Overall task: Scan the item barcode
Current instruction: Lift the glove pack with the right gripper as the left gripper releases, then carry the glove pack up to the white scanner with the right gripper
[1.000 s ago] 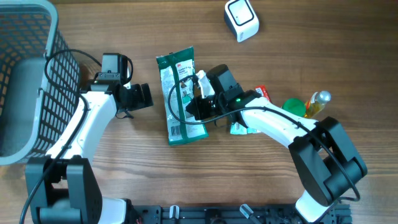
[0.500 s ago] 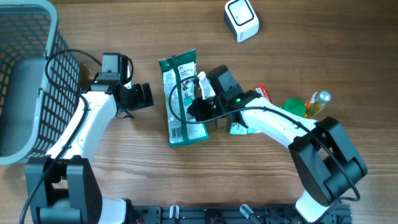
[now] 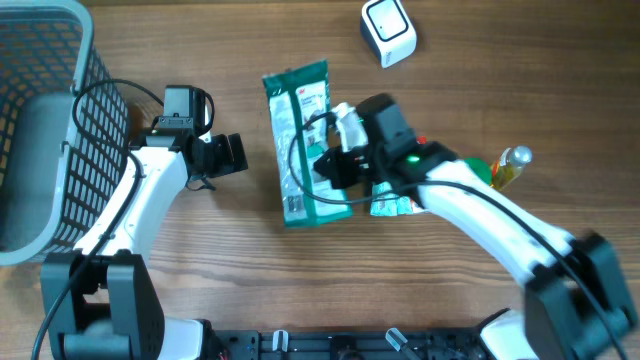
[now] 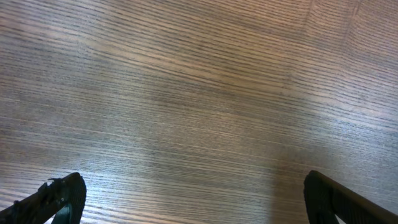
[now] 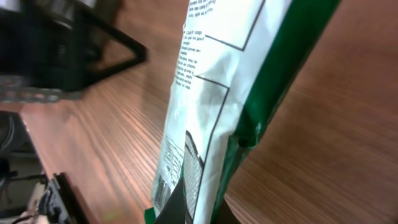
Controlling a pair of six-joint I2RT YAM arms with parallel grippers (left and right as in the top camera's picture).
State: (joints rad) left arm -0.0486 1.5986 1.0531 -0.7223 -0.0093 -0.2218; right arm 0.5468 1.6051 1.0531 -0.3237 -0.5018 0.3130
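The item is a green and white packet (image 3: 303,140) in the middle of the table, with a barcode (image 3: 294,207) near its front end. My right gripper (image 3: 335,165) is shut on the packet's right edge. In the right wrist view the packet (image 5: 230,93) hangs off the wood, pinched between the dark fingers (image 5: 177,208), and printed text (image 5: 165,180) shows on its white face. A white scanner (image 3: 388,30) stands at the far edge. My left gripper (image 3: 232,155) is open to the left of the packet, and only bare wood lies between its fingertips (image 4: 62,196).
A grey wire basket (image 3: 85,60) fills the far left corner. A yellow bottle and a small flat packet (image 3: 395,205) lie to the right, under and beside the right arm.
The right arm has carried the packet a little to the right and toward the far edge, nearer the scanner. The left arm has not moved.
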